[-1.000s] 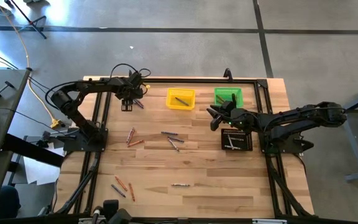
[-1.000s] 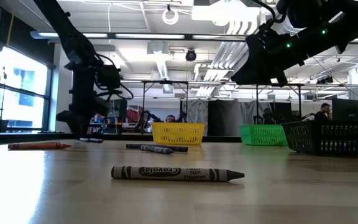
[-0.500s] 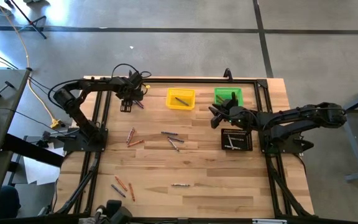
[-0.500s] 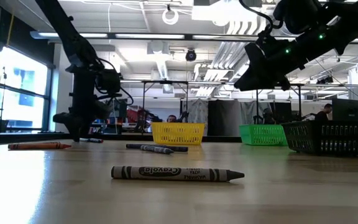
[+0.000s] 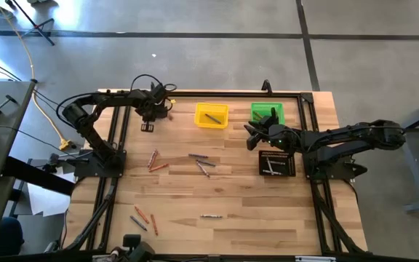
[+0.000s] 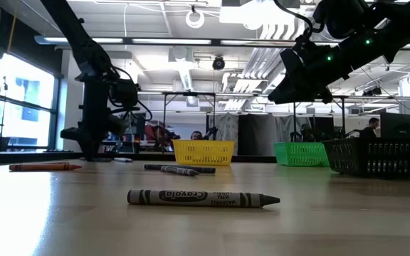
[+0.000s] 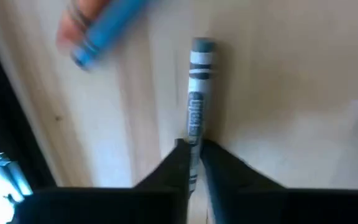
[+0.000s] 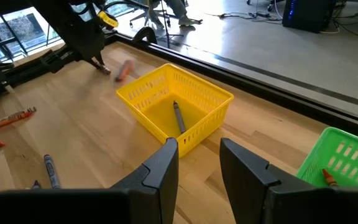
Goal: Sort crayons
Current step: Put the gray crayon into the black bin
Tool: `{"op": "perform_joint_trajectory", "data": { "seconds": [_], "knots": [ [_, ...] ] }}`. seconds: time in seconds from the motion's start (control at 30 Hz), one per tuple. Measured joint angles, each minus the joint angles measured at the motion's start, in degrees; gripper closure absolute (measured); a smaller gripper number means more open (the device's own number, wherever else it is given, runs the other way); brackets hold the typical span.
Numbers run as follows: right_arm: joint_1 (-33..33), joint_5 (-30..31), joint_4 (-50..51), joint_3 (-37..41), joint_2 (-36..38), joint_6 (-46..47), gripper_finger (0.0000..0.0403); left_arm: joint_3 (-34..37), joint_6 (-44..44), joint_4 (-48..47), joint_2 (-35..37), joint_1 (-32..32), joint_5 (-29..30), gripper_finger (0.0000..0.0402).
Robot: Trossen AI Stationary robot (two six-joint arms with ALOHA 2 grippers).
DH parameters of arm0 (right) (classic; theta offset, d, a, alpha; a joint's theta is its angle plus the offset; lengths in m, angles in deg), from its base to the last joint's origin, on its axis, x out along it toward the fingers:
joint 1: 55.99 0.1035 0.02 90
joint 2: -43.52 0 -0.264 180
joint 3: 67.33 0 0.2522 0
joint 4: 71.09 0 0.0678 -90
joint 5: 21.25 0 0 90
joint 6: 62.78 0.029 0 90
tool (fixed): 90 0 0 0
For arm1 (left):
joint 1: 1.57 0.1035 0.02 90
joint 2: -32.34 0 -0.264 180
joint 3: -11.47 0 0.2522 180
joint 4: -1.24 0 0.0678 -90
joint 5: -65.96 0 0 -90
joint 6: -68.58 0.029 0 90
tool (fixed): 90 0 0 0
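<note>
My left gripper [image 5: 147,126] stands at the table's far left, fingers down at the tabletop [image 6: 85,151], shut on a grey crayon [image 7: 199,81]. A blue crayon [image 7: 104,31] lies close beside it, with a blurred orange one. My right gripper [image 5: 252,137] hovers open in front of the green bin [image 5: 268,113], with nothing between its fingers [image 8: 197,163]. More crayons lie flat on the wood at mid table [image 5: 201,161], left of centre [image 5: 154,160], near left [image 5: 144,218] and near centre [image 6: 203,198]. My left gripper pinches the grey crayon between its two fingertips at one end of the stick [image 7: 194,138]. The fingers come from above and point down. The rest of the crayon reaches out past the fingertips, and it appears to lie flat on the wood.
The yellow bin [image 5: 212,115] holds a grey crayon [image 8: 179,118]. An orange crayon [image 8: 328,179] lies in the green bin. A black ribbed tray [image 5: 276,163] with pale sticks sits at the right. Black frame rails run along the table's left, right and far edges.
My left gripper has shut on the grey crayon at the far left, staying at the tabletop. The loose crayons beside it have shifted a little toward the far edge. My right gripper tipped slightly at first, then held still.
</note>
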Motion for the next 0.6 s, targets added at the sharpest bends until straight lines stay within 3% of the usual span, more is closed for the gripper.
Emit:
{"op": "perform_joint_trajectory", "data": {
  "seconds": [0.3,0.6],
  "knots": [
    [0.0,0.0,0.0,0.0,0.0,0.0,0.029,-3.6,-12.0,-7.9,-0.5,-0.1,-3.2,0.04],
    [0.1,-0.1,0.9,0.0,0.0,1.3,0.029,-3.5,-24.3,-10.8,0.0,-4.3,-2.9,0.0401]
  ]
}}
